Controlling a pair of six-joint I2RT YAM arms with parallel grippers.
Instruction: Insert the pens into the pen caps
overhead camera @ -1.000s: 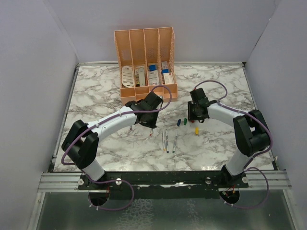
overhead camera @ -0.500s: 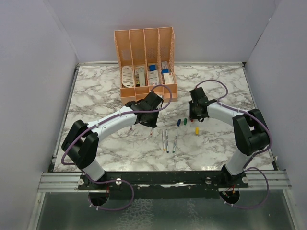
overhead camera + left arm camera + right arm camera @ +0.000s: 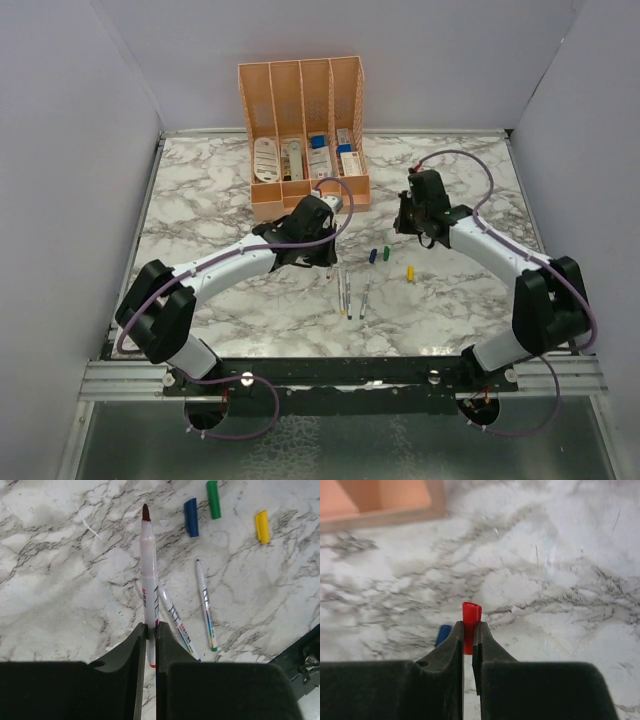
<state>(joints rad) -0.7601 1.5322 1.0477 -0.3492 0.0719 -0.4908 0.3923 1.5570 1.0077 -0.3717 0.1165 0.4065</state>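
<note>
My left gripper (image 3: pixel 149 627) is shut on a grey-white pen (image 3: pixel 148 570) with a dark red tip that points away from the wrist. In the top view this gripper (image 3: pixel 322 252) hangs over the table's middle. My right gripper (image 3: pixel 468 627) is shut on the red cap (image 3: pixel 471 616), held above the marble; in the top view it (image 3: pixel 408 224) is right of the organiser. Three more pens (image 3: pixel 176 622) (image 3: pixel 205 605) lie on the table. Blue (image 3: pixel 191 517), green (image 3: pixel 213 499) and yellow (image 3: pixel 262 526) caps lie beyond them. The purple cap is out of view.
The peach organiser (image 3: pixel 305 125) with white boxes and cards stands at the back centre, close behind both grippers; its corner shows in the right wrist view (image 3: pixel 380 502). The loose pens (image 3: pixel 346 290) and caps (image 3: pixel 378 254) lie between the arms. Grey walls enclose the marble table (image 3: pixel 200 180).
My left gripper has moved right with the pen, towards the loose pens. My right gripper has risen and drawn back from the caps with the red cap in it.
</note>
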